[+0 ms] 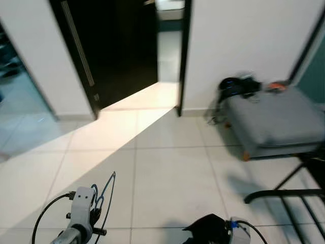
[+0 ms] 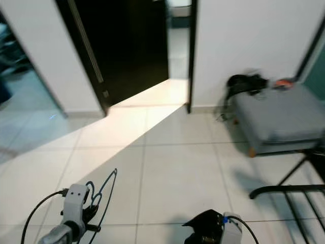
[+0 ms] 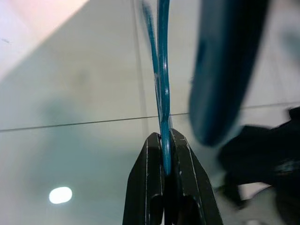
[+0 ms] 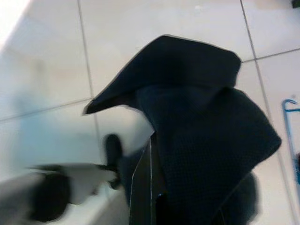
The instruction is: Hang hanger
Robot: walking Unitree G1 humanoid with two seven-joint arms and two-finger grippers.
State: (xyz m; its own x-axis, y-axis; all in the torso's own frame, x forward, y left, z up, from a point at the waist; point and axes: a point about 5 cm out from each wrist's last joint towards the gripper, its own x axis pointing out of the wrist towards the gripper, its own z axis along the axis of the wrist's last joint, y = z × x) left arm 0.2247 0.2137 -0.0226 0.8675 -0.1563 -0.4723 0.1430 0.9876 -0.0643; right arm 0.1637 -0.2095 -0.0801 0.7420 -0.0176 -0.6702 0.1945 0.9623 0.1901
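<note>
Blue hanger (image 3: 161, 93) pinched in the left gripper (image 3: 165, 154), dark cloth (image 4: 206, 136) bunched over the right gripper (image 1: 223, 231).
Left jaws are clamped tight on the hanger wire, low over the tiled floor (image 1: 167, 173); right jaws are buried in cloth, can't tell their state. A grey ottoman (image 1: 277, 122) sits well beyond the cloth, against the wall.

both arms held low in front, left gripper (image 3: 165, 161) and right gripper (image 4: 157, 187) each clamped closed.
</note>
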